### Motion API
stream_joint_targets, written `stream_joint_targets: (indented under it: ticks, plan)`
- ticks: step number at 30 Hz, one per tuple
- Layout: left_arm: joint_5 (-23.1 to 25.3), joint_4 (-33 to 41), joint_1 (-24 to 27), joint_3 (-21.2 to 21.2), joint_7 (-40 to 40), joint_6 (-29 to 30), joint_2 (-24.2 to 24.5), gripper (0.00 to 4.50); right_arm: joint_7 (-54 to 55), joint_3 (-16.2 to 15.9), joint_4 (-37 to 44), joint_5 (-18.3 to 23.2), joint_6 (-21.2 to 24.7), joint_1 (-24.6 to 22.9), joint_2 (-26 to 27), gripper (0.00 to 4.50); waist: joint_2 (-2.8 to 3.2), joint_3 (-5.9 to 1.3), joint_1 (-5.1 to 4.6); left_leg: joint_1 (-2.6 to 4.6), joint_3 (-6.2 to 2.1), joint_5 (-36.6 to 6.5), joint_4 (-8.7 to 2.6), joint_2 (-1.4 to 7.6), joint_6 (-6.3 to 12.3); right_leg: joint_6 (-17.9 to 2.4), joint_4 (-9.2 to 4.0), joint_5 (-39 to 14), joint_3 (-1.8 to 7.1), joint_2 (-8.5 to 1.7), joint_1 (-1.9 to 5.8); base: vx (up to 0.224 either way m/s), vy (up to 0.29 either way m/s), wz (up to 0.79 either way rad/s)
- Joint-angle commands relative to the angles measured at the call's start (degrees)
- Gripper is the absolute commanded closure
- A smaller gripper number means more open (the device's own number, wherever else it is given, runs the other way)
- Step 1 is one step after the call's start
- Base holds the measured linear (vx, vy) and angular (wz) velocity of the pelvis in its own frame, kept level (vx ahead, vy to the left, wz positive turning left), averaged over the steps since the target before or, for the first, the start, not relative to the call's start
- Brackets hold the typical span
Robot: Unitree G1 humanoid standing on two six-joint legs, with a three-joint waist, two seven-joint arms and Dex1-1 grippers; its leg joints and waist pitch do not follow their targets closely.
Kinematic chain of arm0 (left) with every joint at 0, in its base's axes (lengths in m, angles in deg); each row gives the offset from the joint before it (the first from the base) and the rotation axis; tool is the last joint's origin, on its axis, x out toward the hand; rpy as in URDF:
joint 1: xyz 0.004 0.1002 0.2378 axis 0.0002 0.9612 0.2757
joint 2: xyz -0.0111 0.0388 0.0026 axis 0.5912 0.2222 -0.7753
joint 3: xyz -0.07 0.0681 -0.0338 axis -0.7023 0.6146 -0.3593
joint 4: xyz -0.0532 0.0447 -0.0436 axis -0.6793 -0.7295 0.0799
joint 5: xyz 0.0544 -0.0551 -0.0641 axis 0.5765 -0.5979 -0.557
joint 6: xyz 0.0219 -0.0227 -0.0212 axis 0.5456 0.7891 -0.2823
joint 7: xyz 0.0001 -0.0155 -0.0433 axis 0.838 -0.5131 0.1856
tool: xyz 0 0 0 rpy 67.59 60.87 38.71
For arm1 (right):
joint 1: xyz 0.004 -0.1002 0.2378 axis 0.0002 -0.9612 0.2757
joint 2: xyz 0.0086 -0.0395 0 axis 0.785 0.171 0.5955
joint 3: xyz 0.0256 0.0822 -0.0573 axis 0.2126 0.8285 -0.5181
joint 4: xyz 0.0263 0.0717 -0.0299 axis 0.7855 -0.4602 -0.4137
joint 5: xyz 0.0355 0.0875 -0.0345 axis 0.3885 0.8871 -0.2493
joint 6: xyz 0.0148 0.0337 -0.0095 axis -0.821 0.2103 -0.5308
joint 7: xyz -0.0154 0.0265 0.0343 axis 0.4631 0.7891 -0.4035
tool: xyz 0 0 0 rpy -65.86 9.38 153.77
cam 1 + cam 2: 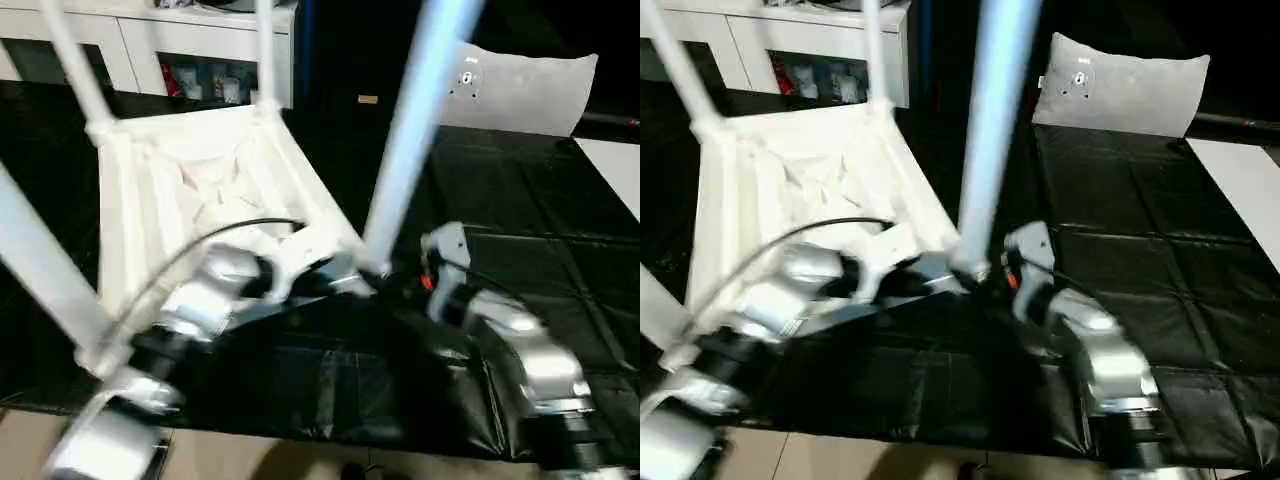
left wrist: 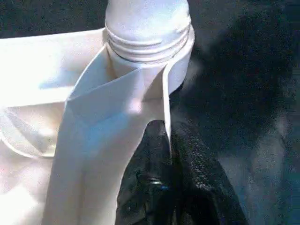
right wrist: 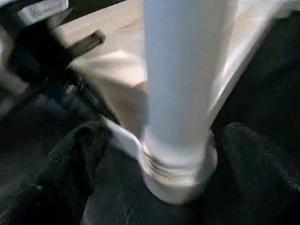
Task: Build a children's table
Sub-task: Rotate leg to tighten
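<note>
Upside-down white plastic rectangular table top (image 1: pixel 190 200) lies ribbed side up on the black sheet-covered counter (image 1: pixel 540 250), four long white tapered legs rising from its corner sockets. Nearest leg (image 1: pixel 410 130) sits threaded in its socket (image 3: pixel 180 173). Left tool (image 2: pixel 164 187) is pinched shut on the top's rim beside that socket. Right tool (image 3: pixel 164 154) stands wide, fingers (image 3: pixel 70 159) flanking the leg's base, apart from it. Grey-white pillow (image 1: pixel 1125 85) and white cabinet (image 1: pixel 150 40) lie beyond.

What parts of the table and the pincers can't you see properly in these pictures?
- Leg: its far end is cut off by the head views' edge.
- Corner socket: how deep the thread sits, blurred in the right wrist view.
- Left pincer: its grip on the table top rim is too dark in the left wrist view.
</note>
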Motion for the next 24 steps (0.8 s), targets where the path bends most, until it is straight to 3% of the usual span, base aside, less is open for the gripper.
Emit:
stream_joint_targets:
  ticks: [1,6,9,18,24]
  plan:
    - [0.4,-0.2,0.3,3.0,-4.9,-4.0,1.0,4.5,-5.7,-0.4,-0.6,1.9,-1.0,1.5,-1.4,0.24,0.52,-3.82,0.21,-0.74,1.23,-8.9,-3.98,0.41,5.31,-10.0,-3.14,-20.1,2.3,-2.82,4.57,0.0,0.0,0.0]
    - [-1.8,-0.9,0.1,4.1,-13.2,-8.3,3.4,4.5,-15.4,-2.4,-3.5,3.3,-2.5,3.7,-5.1,0.24,0.38,-4.01,0.95,-0.47,1.36,-7.3,-3.82,0.59,5.11,-11.9,-2.44,-16.8,2.41,-2.91,4.44,0.0,0.0,0.0]
    - [-2.6,-1.3,-0.4,4.9,-17.0,-10.4,4.2,4.5,-18.4,-3.5,-6.4,2.9,-4.7,5.5,-5.4,0.51,0.23,-4.11,1.47,-0.44,1.52,-6.7,-3.67,0.44,5.07,-12.7,-2.22,-15.9,2.42,-3.01,4.42,0.0,0.0,0.0]
    - [-3.3,-0.8,-1.1,7.6,-23.9,-13.5,4.8,4.5,-25.6,-7.3,-8.2,3.8,-3.5,7.6,-5.0,1.33,0.1,-3.97,2.67,-0.51,1.52,-7.0,-3.76,0.54,3.98,-10.4,-2.19,-19.7,2.39,-2.97,4.57,0.0,0.0,0.0]
    - [-2.9,-1.9,-2.1,8.1,-25.6,-14.7,4.5,4.5,-29.6,-9.2,-10.3,4.1,-1.7,9.3,-5.5,1.87,0.18,-3.99,3.04,-0.5,1.59,-6.9,-3.66,0.52,3.65,-10.5,-2.12,-19.1,2.38,-2.87,4.54,0.0,0.0,0.0]
